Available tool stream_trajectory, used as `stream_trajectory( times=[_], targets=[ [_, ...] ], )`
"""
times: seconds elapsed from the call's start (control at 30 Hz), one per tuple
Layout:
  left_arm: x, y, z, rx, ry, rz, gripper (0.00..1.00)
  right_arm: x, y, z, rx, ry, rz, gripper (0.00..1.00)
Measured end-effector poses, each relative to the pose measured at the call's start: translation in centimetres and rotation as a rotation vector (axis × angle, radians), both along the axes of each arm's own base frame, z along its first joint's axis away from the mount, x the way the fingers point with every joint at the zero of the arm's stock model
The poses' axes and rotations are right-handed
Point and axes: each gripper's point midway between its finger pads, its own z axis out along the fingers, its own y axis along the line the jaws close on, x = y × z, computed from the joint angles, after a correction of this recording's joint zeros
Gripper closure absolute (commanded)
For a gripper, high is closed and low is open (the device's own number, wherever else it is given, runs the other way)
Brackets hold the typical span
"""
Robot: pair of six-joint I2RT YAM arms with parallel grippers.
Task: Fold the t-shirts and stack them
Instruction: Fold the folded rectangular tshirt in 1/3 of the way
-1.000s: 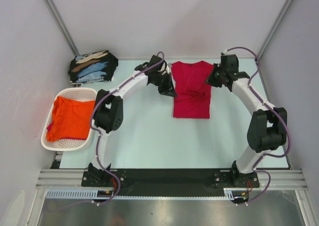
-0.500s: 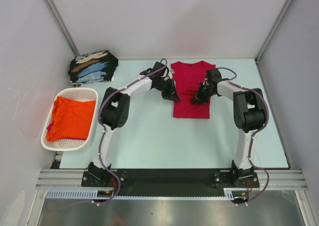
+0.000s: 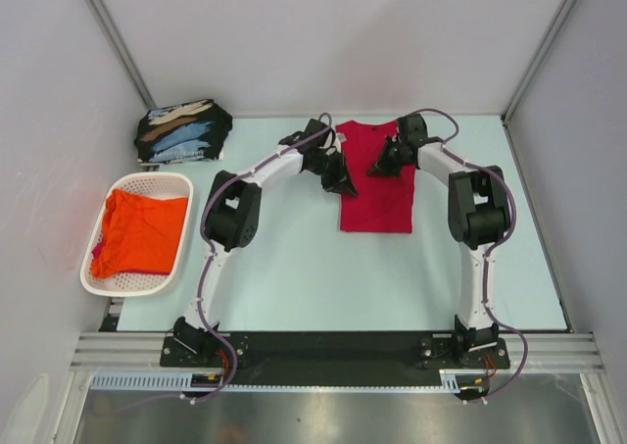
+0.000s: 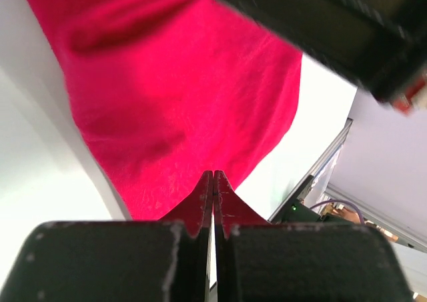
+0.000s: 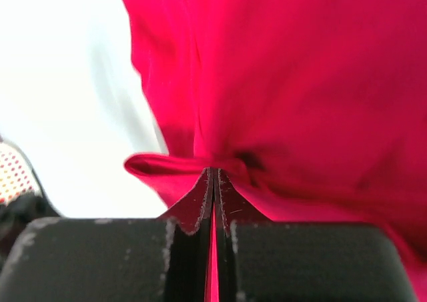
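Crimson t-shirt point(image 3: 378, 205) pinched by left pincer point(image 3: 345, 186) and right pincer point(image 3: 376, 169); white basket point(image 3: 132, 287) well apart.

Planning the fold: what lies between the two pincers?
The red shirt, and nothing else: its upper part spans from left pincer to right pincer in the top view.

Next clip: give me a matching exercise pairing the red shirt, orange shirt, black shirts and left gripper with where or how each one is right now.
Things:
1. red shirt
2. orange shirt
3. black shirts
4. left gripper

Place or state:
A. in the basket
B. stacked at the table's far left corner
C. shut on red cloth
D. lying at the table's far middle

Pairs: 1-D, 2-A, 3-B, 4-C
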Motion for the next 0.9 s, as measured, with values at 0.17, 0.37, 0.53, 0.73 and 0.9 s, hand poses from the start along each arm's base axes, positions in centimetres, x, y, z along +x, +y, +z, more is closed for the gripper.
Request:
stream_trajectory(
  times=[0.17,0.37,0.53,0.73,0.9],
  targets=[
    [-0.4,0.3,-0.6,0.014,0.006,-0.008,0.99,1.1,-0.1,-1.2,-0.040,-0.007,-0.022,1.00],
    [-2.8,3.3,-0.6,0.086,-0.010,-0.010,0.14,-0.8,-3.8,2.7,-0.131,-0.075,-0.098,0.79],
    [-4.5,7.0,3.5,0.072,-0.101,0.041,0.00,-4.0,-11.4,13.2,-0.122,-0.262,-0.245,0.37],
    [-4.7,9.2,3.0,0.058,-0.115,0.084,0.00,-11.0,-16.5,11.8,-0.098,-0.214,-0.351,0.31],
    [-6.7,9.3,-2.7,0.101,0.027,0.072,0.00,-18.5,-13.7,1.0,-0.008,0.141,-0.300,0.33]
  ],
)
